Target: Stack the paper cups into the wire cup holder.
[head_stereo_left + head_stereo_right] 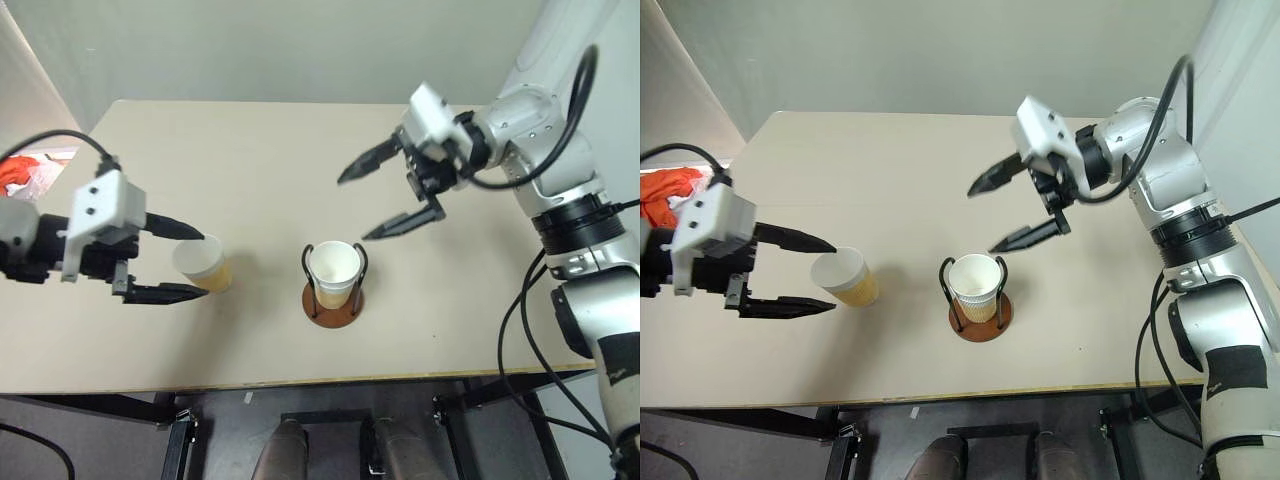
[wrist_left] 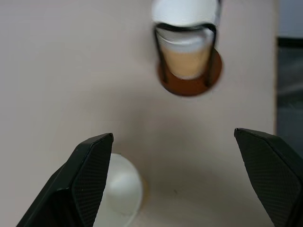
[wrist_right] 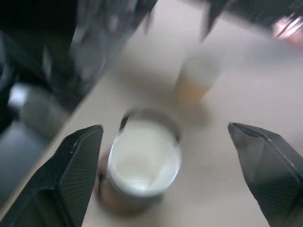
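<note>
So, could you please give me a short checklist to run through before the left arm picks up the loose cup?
1. Left end effector open: ok.
2. Loose paper cup upright on the table, between the open fingers: ok.
3. Wire cup holder upright: ok.
4. Cup in holder seated straight: ok.
5. Right end effector open and clear above the holder: ok.
6. Number of cups already nested: cannot tell.

Even soft light; right-wrist motion blur

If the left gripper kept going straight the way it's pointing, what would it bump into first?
Probably the loose cup right at its open fingertips. The left gripper points toward the holder, but that cup comes first. Depth is hard to judge.
</note>
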`<move>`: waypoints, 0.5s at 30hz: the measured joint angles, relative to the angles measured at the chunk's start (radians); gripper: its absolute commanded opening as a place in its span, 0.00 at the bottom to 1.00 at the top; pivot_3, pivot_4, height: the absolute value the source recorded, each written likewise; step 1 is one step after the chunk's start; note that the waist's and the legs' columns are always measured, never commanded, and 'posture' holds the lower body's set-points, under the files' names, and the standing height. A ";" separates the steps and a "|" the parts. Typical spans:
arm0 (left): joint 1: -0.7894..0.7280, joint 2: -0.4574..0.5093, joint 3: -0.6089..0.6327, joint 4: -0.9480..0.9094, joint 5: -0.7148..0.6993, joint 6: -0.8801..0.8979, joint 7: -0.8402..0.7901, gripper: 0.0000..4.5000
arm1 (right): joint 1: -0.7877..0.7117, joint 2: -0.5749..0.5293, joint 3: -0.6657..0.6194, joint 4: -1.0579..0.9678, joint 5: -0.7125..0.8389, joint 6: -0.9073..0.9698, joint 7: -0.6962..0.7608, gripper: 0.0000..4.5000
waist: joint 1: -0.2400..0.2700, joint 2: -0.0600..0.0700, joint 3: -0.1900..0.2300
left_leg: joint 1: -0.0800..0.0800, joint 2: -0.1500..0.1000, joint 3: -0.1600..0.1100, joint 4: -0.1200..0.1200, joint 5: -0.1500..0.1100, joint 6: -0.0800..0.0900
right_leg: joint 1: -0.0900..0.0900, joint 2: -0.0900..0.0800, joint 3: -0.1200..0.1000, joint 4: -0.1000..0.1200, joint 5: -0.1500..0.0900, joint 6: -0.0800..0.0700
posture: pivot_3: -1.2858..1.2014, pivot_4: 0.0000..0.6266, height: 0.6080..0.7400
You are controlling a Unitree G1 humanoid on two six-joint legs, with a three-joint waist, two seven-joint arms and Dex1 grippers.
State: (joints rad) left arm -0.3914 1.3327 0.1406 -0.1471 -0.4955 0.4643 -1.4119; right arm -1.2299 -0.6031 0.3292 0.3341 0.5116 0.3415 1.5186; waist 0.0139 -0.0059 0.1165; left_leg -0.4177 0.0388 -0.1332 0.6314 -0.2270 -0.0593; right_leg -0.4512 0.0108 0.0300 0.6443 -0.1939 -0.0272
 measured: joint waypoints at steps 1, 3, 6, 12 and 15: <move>-0.037 -0.009 -0.051 0.024 0.042 -0.028 -0.006 1.00 | 0.036 0.003 -0.041 -0.047 0.040 0.066 -0.028 1.00 | 0.002 0.000 0.000 | 0.000 0.000 0.000 0.000 0.000 0.000 | 0.000 0.000 0.000 0.000 -0.001 -0.001 | 0.52 0.24 1.00; -0.090 -0.028 -0.133 0.072 0.119 -0.075 -0.010 1.00 | 0.097 0.000 -0.090 -0.121 0.087 0.161 -0.068 1.00 | 0.002 0.000 0.000 | -0.001 0.000 0.000 0.000 0.000 0.000 | 0.000 0.000 0.000 0.000 -0.001 -0.001 | 0.52 0.24 1.00; -0.153 -0.062 -0.229 0.161 0.237 -0.149 -0.010 1.00 | 0.163 -0.004 -0.144 -0.216 0.121 0.251 -0.135 1.00 | 0.001 0.000 0.000 | -0.001 0.000 0.000 0.001 -0.001 0.000 | -0.001 0.000 0.000 0.000 0.000 0.000 | 0.52 0.24 1.00; -0.253 -0.136 -0.341 0.275 0.375 -0.243 -0.045 1.00 | 0.250 -0.009 -0.203 -0.367 0.136 0.346 -0.252 1.00 | -0.002 0.000 0.000 | -0.001 0.000 0.000 0.001 0.000 0.000 | -0.001 0.000 0.000 0.000 0.006 0.010 | 0.52 0.24 1.00; -0.301 -0.172 -0.380 0.328 0.437 -0.289 -0.052 0.96 | 0.272 -0.011 -0.225 -0.420 0.143 0.373 -0.291 1.00 | -0.001 -0.001 0.000 | -0.001 0.000 0.000 0.001 0.001 0.002 | -0.001 0.000 0.000 0.000 0.006 0.010 | 0.52 0.24 1.00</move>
State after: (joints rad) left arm -0.6926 1.1604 -0.2396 0.1812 -0.0587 0.1750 -1.4642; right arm -0.9577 -0.6138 0.1045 -0.0859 0.6551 0.7145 1.2280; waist 0.0124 -0.0064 0.1161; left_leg -0.4187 0.0388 -0.1334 0.6325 -0.2264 -0.0575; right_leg -0.4520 0.0112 0.0302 0.6439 -0.1881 -0.0172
